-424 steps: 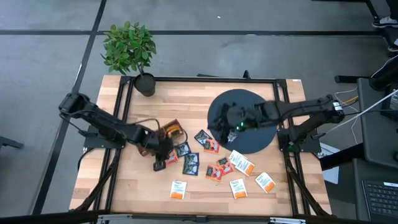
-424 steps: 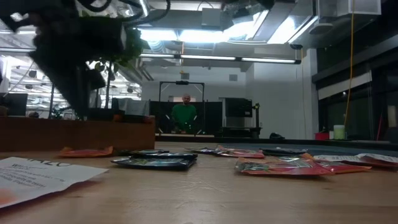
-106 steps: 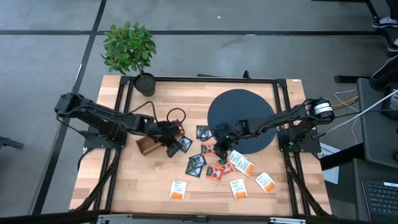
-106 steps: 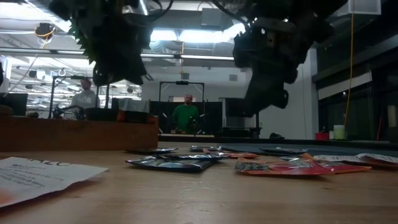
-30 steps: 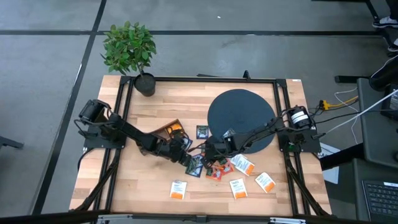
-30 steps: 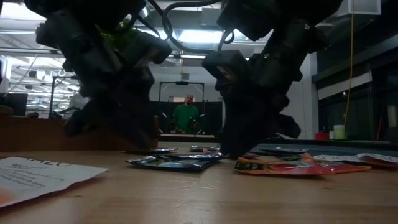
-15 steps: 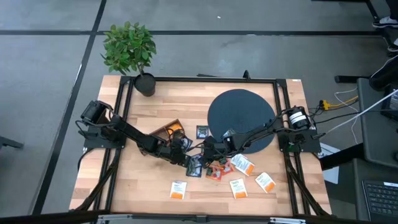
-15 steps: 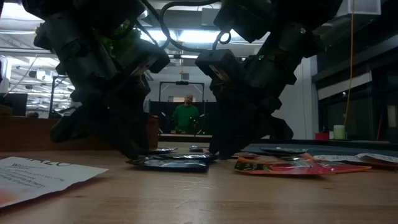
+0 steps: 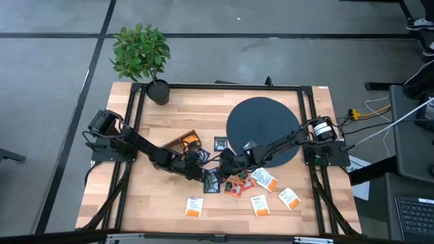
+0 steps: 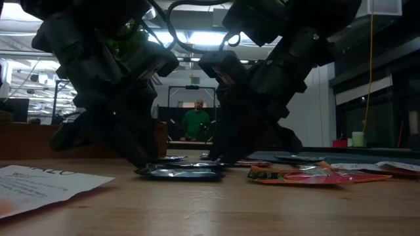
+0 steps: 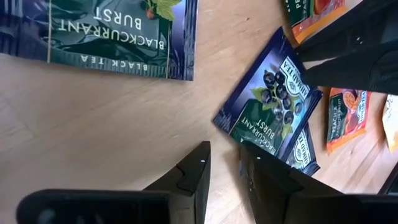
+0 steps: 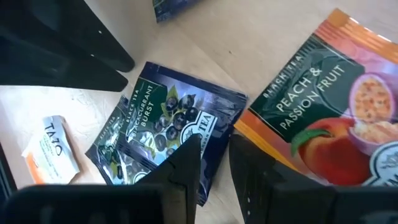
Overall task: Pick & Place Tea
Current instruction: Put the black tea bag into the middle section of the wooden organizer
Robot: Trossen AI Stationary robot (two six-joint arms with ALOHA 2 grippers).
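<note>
High view: both grippers converge on one dark blue, flat, square foil sachet of blackcurrant tea (image 9: pixel 213 180), lying on the light wooden table (image 9: pixel 156 203) at the left edge of the sachet cluster, just below the brown wooden divided box (image 9: pixel 182 142).

To perform the pick cleanly, only one gripper should take this sachet. Catch a free edge, since the packet lies flat, and lift straight up to avoid dragging the second blue sachet (image 11: pixel 306 149) partly beneath it.

The left gripper (image 9: pixel 201 169) reaches from the table's left side, arm extended low, fingers (image 11: pixel 193 177) narrowly apart and holding nothing, tips just short of the sachet. The right gripper (image 9: pixel 224 165) reaches from the right, across the large dark round disc (image 9: pixel 263 129), fingers (image 12: pixel 186 155) likewise narrow and empty, tips over the sachet's edge beside a red-orange peach sachet (image 12: pixel 323 99).
</note>
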